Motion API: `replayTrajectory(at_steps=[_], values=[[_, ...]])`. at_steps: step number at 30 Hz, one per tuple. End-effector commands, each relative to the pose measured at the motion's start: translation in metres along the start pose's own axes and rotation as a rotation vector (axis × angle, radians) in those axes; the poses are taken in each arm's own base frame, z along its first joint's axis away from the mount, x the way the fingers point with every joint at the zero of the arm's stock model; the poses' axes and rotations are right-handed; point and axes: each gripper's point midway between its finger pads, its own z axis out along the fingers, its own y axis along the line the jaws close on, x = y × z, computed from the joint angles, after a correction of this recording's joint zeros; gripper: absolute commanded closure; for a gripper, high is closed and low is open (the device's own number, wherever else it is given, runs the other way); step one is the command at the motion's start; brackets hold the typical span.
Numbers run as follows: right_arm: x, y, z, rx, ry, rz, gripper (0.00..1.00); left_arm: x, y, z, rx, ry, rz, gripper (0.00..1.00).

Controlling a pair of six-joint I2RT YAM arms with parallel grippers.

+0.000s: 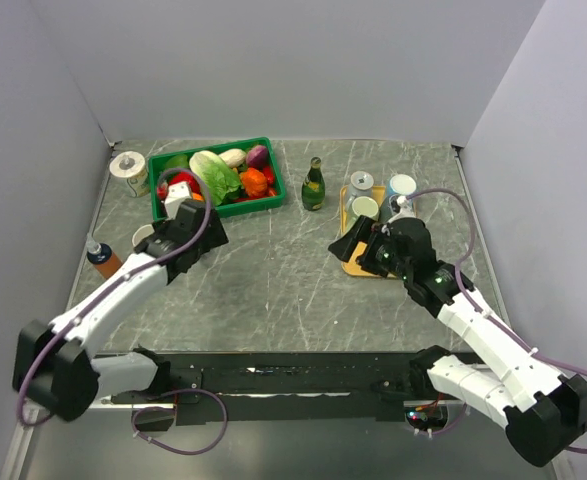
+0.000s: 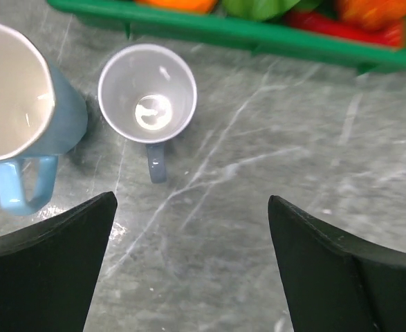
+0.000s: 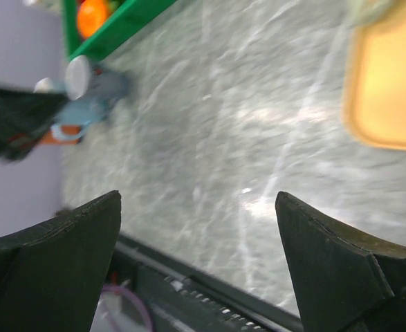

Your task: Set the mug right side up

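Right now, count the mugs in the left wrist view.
2. A light blue ceramic mug stands at the left edge; a smaller grey mug stands right of it, before the green plastic crate. Both open upward. More may sit outside this view.

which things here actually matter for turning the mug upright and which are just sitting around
Job: upside-down mug on the orange tray; open right gripper by it.
Lying about: blue mug and grey mug, green crate of vegetables, green bottle, orange tray, sauce bottle.
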Motion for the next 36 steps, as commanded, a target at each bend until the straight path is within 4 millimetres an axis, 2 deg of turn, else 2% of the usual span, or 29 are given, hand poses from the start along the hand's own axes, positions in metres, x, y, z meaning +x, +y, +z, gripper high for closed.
replayTrajectory(at_steps=[1, 2, 5, 7, 10, 12, 13, 14, 16, 17, 19, 20, 22, 23, 25, 26, 30, 36], values=[[-0.039, -0.026, -0.011, 0.168, -0.123, -0.090, 0.02, -0.036, -0.011, -0.039, 0.137, -0.106, -0.048, 0.04], [-0.044, -0.036, -0.014, 0.216, -0.145, -0.104, 0.02, -0.048, -0.016, -0.051, 0.194, -0.148, -0.042, 0.04], [-0.053, -0.053, -0.014, 0.284, -0.183, -0.118, 0.02, -0.058, -0.021, -0.067, 0.288, -0.217, 0.005, 0.04], [-0.058, -0.056, -0.011, 0.303, -0.197, -0.119, 0.02, -0.058, -0.027, -0.075, 0.346, -0.230, 0.037, 0.04], [-0.071, -0.054, 0.002, 0.334, -0.206, -0.123, 0.03, -0.058, -0.032, -0.083, 0.411, -0.245, 0.060, 0.04], [-0.070, -0.065, 0.020, 0.405, -0.166, -0.124, 0.04, -0.057, -0.036, -0.087, 0.448, -0.254, 0.062, 0.04], [-0.079, -0.058, 0.024, 0.406, -0.175, -0.117, 0.05, -0.056, -0.037, -0.087, 0.457, -0.255, 0.062, 0.04], [-0.074, -0.066, 0.039, 0.446, -0.132, -0.117, 0.06, -0.055, -0.038, -0.088, 0.464, -0.258, 0.062, 0.04], [-0.086, -0.064, 0.048, 0.484, -0.146, -0.100, 0.09, -0.054, -0.039, -0.089, 0.476, -0.252, 0.060, 0.04], [-0.082, -0.071, 0.061, 0.523, -0.120, -0.101, 0.10, -0.053, -0.040, -0.089, 0.480, -0.249, 0.064, 0.04], [-0.092, -0.071, 0.068, 0.565, -0.144, -0.075, 0.15, -0.052, -0.039, -0.089, 0.478, -0.245, 0.057, 0.04], [-0.089, -0.078, 0.078, 0.595, -0.126, -0.074, 0.16, -0.051, -0.039, -0.089, 0.477, -0.245, 0.054, 0.04], [-0.093, -0.076, 0.087, 0.614, -0.133, -0.061, 0.19, -0.050, -0.039, -0.089, 0.482, -0.242, 0.052, 0.04], [-0.090, -0.085, 0.093, 0.651, -0.122, -0.059, 0.20, -0.050, -0.039, -0.089, 0.488, -0.242, 0.049, 0.04], [-0.094, -0.084, 0.101, 0.660, -0.126, -0.047, 0.23, -0.049, -0.040, -0.089, 0.491, -0.241, 0.053, 0.04], [-0.090, -0.092, 0.107, 0.690, -0.111, -0.045, 0.23, -0.050, -0.040, -0.090, 0.491, -0.245, 0.049, 0.04], [-0.086, -0.099, 0.122, 0.719, -0.099, -0.035, 0.35, -0.049, -0.041, -0.087, 0.486, -0.233, 0.054, 0.04], [-0.082, -0.112, 0.139, 0.761, -0.099, -0.031, 0.42, -0.047, -0.043, -0.084, 0.484, -0.220, 0.059, 0.04]])
